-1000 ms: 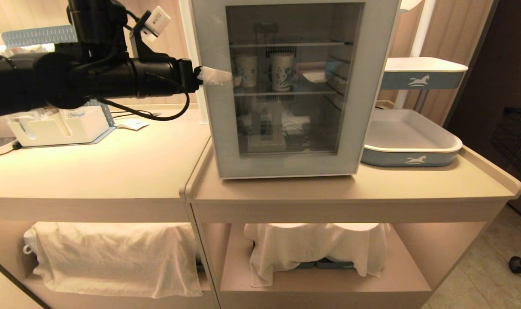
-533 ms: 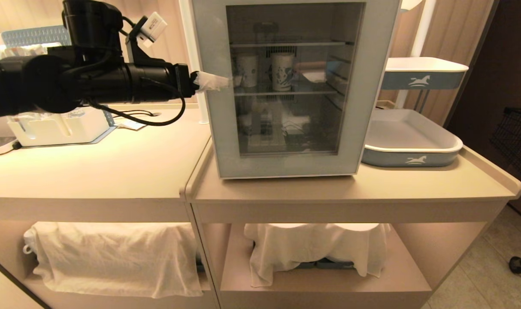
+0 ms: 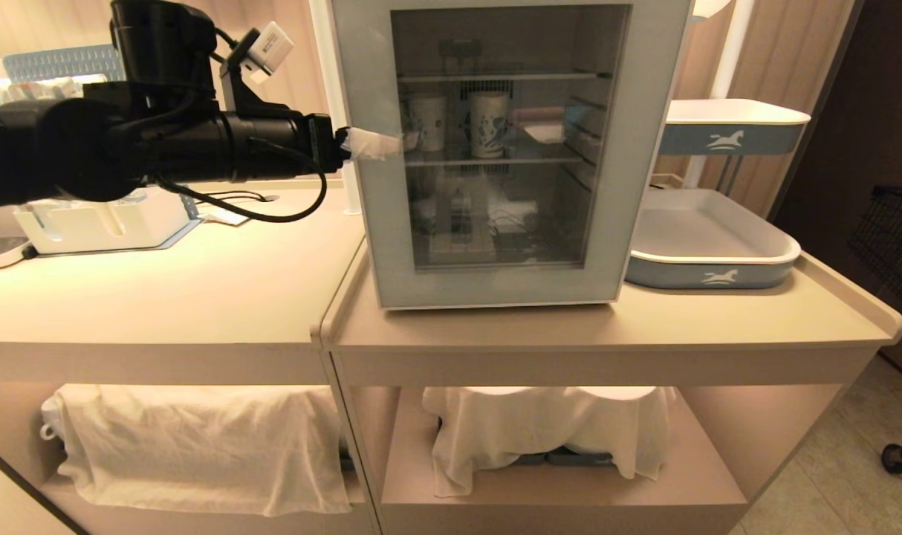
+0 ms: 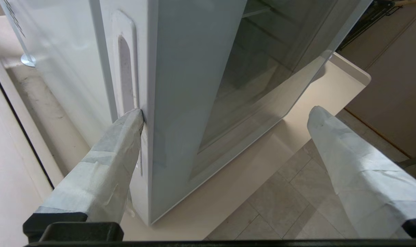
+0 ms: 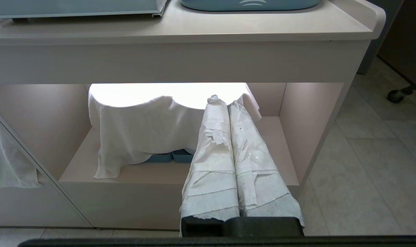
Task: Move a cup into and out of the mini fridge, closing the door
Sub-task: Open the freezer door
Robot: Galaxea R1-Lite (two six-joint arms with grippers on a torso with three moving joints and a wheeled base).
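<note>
- Reaching in from the left, the left pincer (image 3: 373, 143) stands spread wide and grips nothing; one taped finger (image 4: 120, 137) rests its tip against the door's (image 3: 499, 152) side edge by the recessed handle groove (image 4: 125, 73), the other finger (image 4: 352, 161) hangs free out in front of the glass.
- Door looks shut against the mini fridge (image 4: 74, 55), which sits at the left end of the right-hand tabletop (image 3: 718, 316), close to the seam with the left one.
- Through the glass, the cup (image 3: 490, 122) with the blue swirl stands on the middle shelf; a plainer cup (image 3: 428, 121) stands just beside it on the left.
- My read of the step: opening the door to reach that cup. To do it well, hook the near fingertip behind the door's edge at the groove, then pull outward along the hinge's arc, slow, so the tip does not slip off.
- Right pincer (image 5: 225, 106) is parked low before the lower shelf with its white cloth (image 5: 139, 130), its wrapped fingers pressed together and holding nothing.
- Writing? None readable. Only a white horse emblem (image 3: 718, 276) on the blue tray (image 3: 711, 260) at the tabletop's right end.
</note>
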